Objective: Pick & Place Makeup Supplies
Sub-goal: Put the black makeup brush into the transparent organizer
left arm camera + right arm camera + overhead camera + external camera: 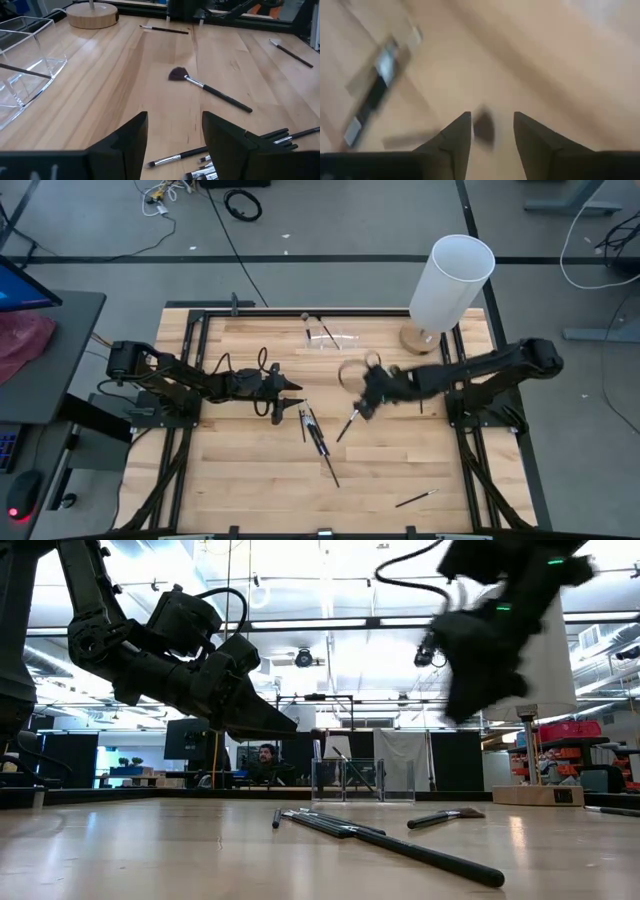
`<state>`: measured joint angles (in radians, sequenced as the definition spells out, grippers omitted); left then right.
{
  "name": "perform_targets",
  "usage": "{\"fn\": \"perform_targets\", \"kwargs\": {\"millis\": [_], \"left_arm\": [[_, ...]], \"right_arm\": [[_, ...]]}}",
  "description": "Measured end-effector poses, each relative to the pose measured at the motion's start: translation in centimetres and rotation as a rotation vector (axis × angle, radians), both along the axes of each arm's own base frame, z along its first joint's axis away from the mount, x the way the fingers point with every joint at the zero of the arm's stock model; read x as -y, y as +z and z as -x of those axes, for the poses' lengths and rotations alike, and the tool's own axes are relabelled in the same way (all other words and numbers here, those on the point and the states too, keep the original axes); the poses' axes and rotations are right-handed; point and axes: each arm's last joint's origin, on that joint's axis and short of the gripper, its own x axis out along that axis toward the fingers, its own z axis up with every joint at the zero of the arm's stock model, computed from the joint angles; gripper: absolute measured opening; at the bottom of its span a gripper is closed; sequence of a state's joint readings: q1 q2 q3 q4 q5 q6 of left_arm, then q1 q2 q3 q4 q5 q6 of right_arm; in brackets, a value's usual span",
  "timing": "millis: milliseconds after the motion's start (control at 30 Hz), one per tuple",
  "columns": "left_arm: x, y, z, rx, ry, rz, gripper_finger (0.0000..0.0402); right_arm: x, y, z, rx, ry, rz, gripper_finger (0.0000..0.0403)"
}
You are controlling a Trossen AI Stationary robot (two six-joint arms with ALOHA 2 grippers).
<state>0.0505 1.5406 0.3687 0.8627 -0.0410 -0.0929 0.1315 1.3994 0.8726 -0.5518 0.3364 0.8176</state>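
From above we saw the whole table [250, 480] at once: a cluster of makeup brushes [316, 435] lay near the middle with their long axes running roughly from the far edge toward the near one, a fan brush [349, 423] lay slanted just right of them, and one stray brush [415, 499] rested well apart near the front right.

The left wrist view showed what the overhead view could not: the fan brush's [210, 91] dark bristles pointed toward the wooden lamp base [93, 15], its handle trailing back toward the cluster. It also showed the clear holder [25, 60] cut off at the frame's edge, with a thin stick inside.

The left gripper [290, 390] hovered beside the cluster, its jaws apart and empty. The right gripper [365, 405] was moving fast, well above the fan brush; its own view was smeared, with jaws apart around a dark blur [483, 127] we could not identify. The right gripper was not touching anything.
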Motion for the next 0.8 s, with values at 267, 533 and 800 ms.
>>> {"fn": "perform_targets", "kwargs": {"millis": [267, 533, 800], "left_arm": [[0.0, 0.0, 0.0, -0.001, -0.004, -0.012, 0.0193], [0.0, 0.0, 0.0, -0.001, -0.004, -0.013, 0.0193], [-0.1, 0.0, 0.0, 0.000, 0.013, -0.011, 0.0193]], "right_arm": [[-3.7, -8.4, 7.9, -0.032, -0.475, -0.049, 0.0148], [-3.0, -10.4, 10.7, 0.098, -0.626, 0.055, 0.0218], [-2.2, -9.3, 11.7, 0.059, -0.578, 0.256, 0.0262]]}}
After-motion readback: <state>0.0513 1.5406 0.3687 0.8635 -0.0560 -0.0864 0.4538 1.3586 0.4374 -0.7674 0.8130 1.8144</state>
